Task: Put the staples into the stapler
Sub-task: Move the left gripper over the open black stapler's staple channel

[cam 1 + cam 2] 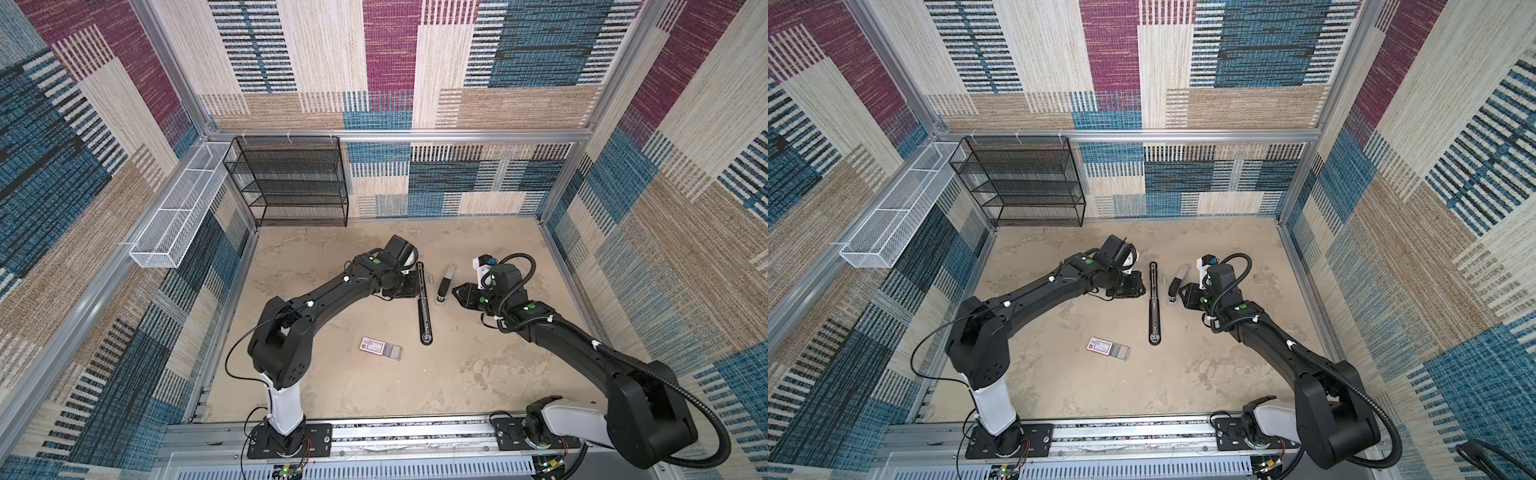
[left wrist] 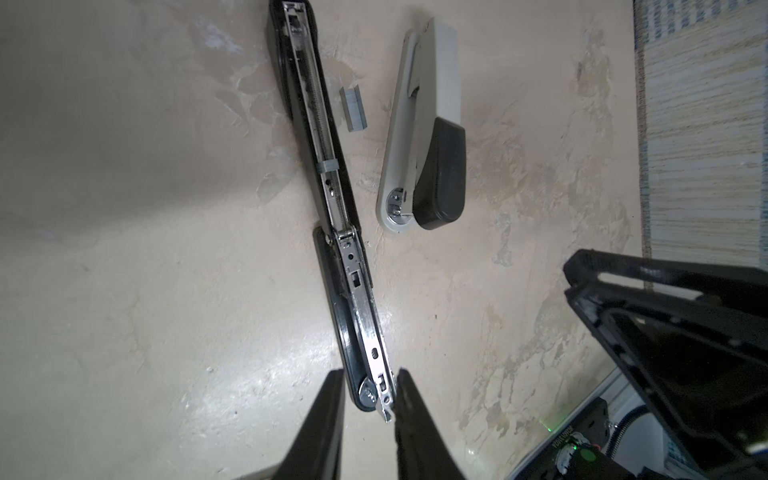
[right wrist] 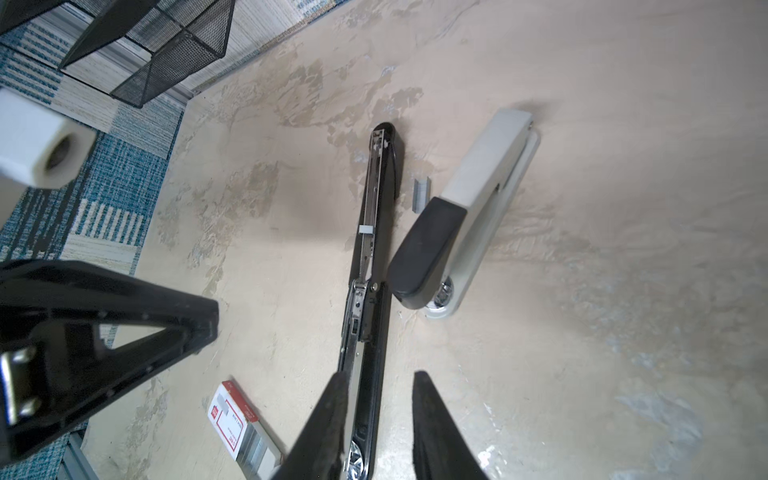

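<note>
Beige tabletop (image 1: 332, 270), unfolded stapler (image 1: 424, 307), boxed staples (image 1: 391, 351)

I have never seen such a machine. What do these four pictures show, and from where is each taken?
The left arm and the right arm of a robot stand at a table. Two pictures look down from above on the whole scene; the two others come from a camera on each wrist. On the table lie a black stapler, opened flat, a grey stapler, a loose strip of staples between them, and a box of staples. The left claw and right claw are open and hold nothing.
</note>
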`<state>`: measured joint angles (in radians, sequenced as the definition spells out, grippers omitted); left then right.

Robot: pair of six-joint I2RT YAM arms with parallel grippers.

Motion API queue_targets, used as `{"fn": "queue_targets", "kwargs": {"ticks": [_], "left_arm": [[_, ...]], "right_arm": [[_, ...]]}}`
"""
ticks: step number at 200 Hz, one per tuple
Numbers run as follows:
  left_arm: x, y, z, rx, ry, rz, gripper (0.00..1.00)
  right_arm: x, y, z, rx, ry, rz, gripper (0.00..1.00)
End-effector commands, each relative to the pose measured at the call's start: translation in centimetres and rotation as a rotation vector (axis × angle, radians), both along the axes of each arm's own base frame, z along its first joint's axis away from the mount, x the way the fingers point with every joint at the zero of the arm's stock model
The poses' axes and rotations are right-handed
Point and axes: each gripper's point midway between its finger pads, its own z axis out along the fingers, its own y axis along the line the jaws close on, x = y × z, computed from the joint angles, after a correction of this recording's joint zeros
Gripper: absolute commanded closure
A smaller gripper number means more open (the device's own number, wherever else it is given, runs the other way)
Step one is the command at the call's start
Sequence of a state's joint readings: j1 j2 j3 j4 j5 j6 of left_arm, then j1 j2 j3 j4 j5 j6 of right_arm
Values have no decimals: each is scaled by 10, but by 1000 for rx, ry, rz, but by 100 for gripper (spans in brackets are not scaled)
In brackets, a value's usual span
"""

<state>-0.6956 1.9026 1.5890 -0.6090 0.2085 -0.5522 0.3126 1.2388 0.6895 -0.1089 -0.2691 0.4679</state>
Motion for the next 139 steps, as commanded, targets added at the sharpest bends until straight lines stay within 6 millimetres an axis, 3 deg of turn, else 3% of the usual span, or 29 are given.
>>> {"fn": "queue_targets", "kwargs": {"ticks": [1,85,139], "left_arm": [[6,-6,-8,73,5,-30,75],[34,-18,-47,254,23,-23,74],[55,-20,-57,393,-47,-56,74]], "right_arm": [[-1,-3,6,29,-31,-7,69],[-12,-9,-7,42,-21,-5,66],[-14,-9,-12,45,-11,0,66]]}}
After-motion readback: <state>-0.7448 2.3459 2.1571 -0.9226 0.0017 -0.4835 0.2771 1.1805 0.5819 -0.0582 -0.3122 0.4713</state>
